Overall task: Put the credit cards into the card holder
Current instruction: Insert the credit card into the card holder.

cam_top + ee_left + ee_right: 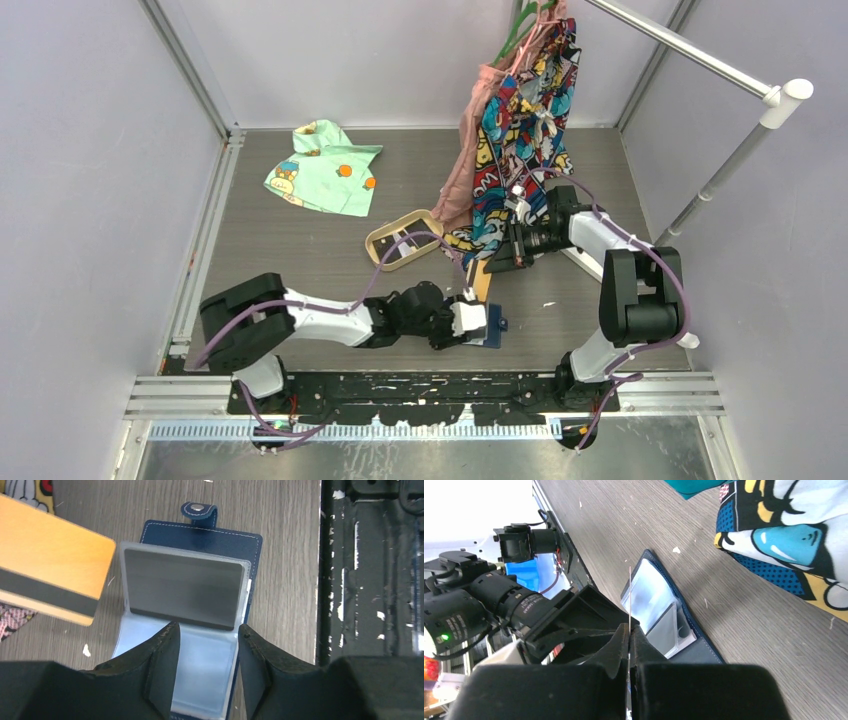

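The navy card holder [200,535] lies open on the table, pale pockets up, with a grey credit card [182,587] sitting in its upper pocket. My left gripper [207,635] hovers open just over the lower pocket, with nothing between its fingers [165,655]. My right gripper [629,630] is shut on an orange credit card [50,575] with a dark stripe, held on edge [629,595] just left of the holder [664,615]. From above, the orange card [482,280] hangs next to the holder [495,330], between the right gripper [497,262] and the left gripper [478,322].
A tan oval tray [375,245] with dark cards in it sits behind the left arm. A colourful garment [525,130] hangs from a rack [690,55] over the right arm. A green shirt [325,168] lies at the back left. The black base rail [370,580] runs close beside the holder.
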Controlling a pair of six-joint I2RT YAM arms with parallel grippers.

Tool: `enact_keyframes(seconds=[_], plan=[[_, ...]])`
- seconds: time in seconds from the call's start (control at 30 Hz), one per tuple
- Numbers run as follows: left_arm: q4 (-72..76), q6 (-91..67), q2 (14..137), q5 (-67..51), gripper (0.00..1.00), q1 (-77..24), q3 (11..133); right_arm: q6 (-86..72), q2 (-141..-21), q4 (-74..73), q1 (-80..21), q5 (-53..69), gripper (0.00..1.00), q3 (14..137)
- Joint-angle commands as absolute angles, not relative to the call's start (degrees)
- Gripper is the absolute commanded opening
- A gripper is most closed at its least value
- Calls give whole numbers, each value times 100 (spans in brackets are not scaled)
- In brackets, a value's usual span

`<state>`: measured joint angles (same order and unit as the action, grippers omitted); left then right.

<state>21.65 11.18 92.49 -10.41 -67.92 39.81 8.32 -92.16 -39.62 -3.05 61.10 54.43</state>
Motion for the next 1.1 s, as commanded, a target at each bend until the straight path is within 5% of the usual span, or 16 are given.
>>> enact_keyframes(seconds=[0.0,0.7,1.07], plan=[[2244,1845,9654,-1123,48,-6954,4488,958,-9052,-4033,-211,6307,1,5616],[1421,106,10153,1009,44,-6692,4759,309,-9106,-3426,-701,5149,1,5418],[2342,-535,8413,480,48,-6542,3890,-1298,-8560,-2584,-735,3990,1,4726]])
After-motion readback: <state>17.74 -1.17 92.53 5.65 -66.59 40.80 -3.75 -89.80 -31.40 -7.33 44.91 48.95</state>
